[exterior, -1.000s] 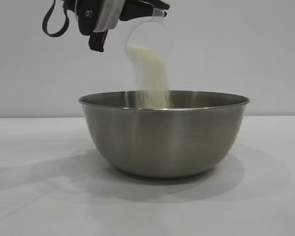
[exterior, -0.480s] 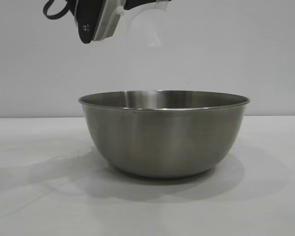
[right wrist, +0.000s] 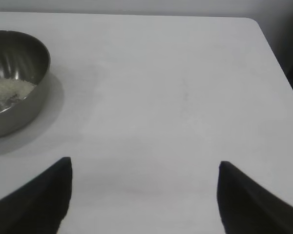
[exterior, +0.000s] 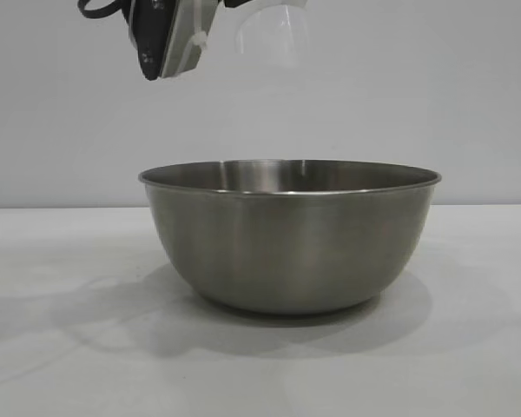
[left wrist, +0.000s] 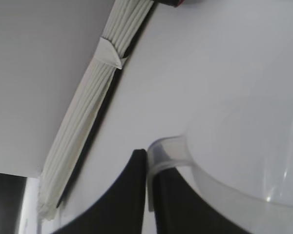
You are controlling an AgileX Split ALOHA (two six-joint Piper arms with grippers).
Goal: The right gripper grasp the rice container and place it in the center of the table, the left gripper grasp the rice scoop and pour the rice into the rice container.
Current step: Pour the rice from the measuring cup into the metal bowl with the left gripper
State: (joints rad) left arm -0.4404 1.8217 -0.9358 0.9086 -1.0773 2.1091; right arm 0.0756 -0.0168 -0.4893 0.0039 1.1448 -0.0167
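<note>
Left gripper [left wrist: 149,195]: fingers pinched on rice scoop [exterior: 272,35] handle, above rice container [exterior: 290,234]. Right gripper [right wrist: 144,195]: fingers wide apart, empty, over table [right wrist: 185,97].

bundle of white cables [left wrist: 90,100] | slanting along pale wall [left wrist: 34,58]

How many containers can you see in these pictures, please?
2: the rice container standing on the table, and the rice scoop held above it by the left claw.

The stream of rice [right wrist: 7,90] no longer falls, the grains lying in the rice container [exterior: 289,234], and the left hand [left wrist: 149,195] carries the emptied rice scoop [exterior: 272,35] higher.
</note>
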